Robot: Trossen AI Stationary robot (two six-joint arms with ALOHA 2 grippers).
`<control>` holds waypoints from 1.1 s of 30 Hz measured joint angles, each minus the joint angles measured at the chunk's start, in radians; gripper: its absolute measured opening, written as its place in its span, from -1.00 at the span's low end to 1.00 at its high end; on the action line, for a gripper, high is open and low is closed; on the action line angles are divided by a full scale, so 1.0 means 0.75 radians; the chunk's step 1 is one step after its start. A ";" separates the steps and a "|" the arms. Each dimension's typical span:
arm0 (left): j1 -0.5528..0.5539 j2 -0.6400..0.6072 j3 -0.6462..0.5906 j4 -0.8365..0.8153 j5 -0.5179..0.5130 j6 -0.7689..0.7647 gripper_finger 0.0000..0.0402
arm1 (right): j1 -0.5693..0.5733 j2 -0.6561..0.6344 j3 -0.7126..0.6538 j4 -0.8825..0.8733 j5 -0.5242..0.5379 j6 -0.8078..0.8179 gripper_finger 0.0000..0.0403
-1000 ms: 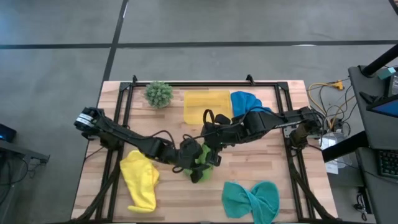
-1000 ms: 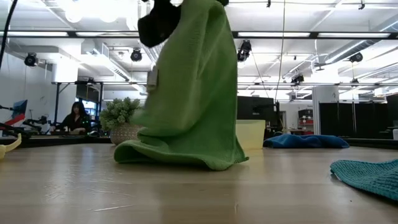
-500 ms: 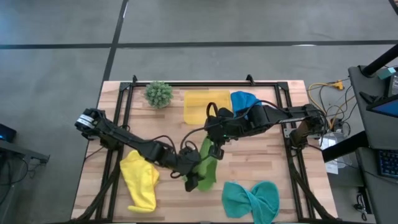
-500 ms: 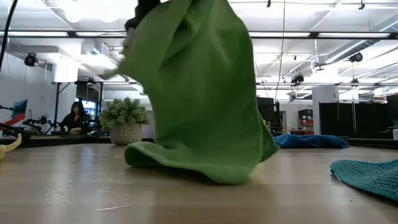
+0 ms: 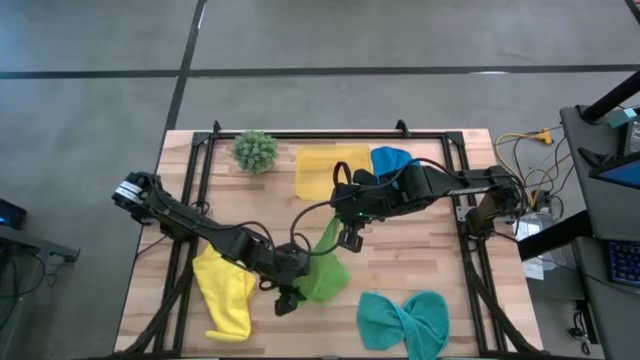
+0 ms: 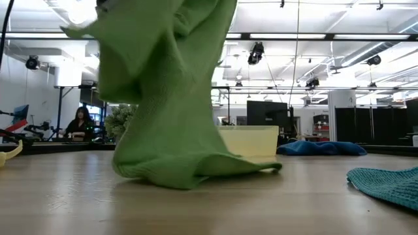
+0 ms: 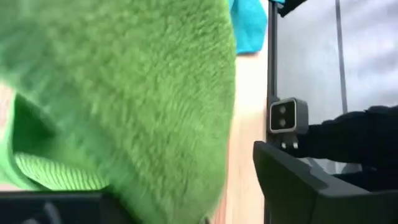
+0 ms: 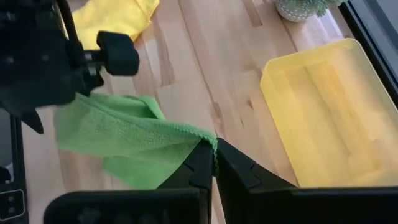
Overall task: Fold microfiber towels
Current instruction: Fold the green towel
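Wooden table [image 5: 420,260]: towels [image 5: 403,320], tray [image 5: 330,170], plant [image 5: 256,150]

The high view looks straight down on the whole table [image 5: 420,255], the low view looks level across it from tabletop height, and both wrist views sit close on the green towel [image 8: 134,140], which all four share.

The lime green towel [image 5: 322,272] hangs from the right arm's jaws, blocking the desk [image 5: 430,250] middle. Behind the right jaws stand the yellow tray [image 5: 333,170] and blue towel [image 5: 392,160]; beside the left jaws lies the yellow towel [image 5: 227,288]. Bare desk lies between the right jaws and the teal towel [image 5: 403,322].
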 joint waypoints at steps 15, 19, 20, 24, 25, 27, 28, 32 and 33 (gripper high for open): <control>0.000 -0.122 -0.138 -0.031 0.020 -0.003 -0.97 | -0.016 0.000 0.000 0.003 0.009 -0.013 -0.96; 0.001 -0.229 -0.138 -0.122 0.021 -0.014 -0.99 | -0.029 0.000 -0.001 -0.030 0.016 -0.017 -0.96; 0.002 -0.264 -0.138 -0.136 0.021 -0.014 -0.99 | -0.032 0.000 -0.001 -0.041 0.025 -0.021 -0.96; 0.009 -0.401 -0.138 -0.142 0.021 0.002 -0.99 | -0.032 0.000 -0.001 -0.046 0.058 -0.042 -0.96; 0.017 -0.431 -0.130 -0.178 0.009 0.014 -0.99 | -0.032 0.000 -0.001 -0.046 0.063 -0.044 -0.96; 0.034 -0.478 -0.088 -0.375 -0.085 -0.037 -0.99 | -0.032 0.000 -0.001 -0.046 0.078 -0.045 -0.96; 0.037 -0.490 -0.070 -0.478 -0.132 -0.082 -1.00 | -0.031 0.000 -0.001 -0.046 0.079 -0.044 -0.96; 0.036 -0.561 -0.049 -0.349 -0.155 0.046 -1.00 | -0.032 0.000 -0.001 -0.033 0.080 -0.038 -0.96; 0.037 -0.579 -0.022 -0.424 -0.202 0.013 -1.00 | -0.032 0.000 -0.001 -0.033 0.080 -0.037 -0.96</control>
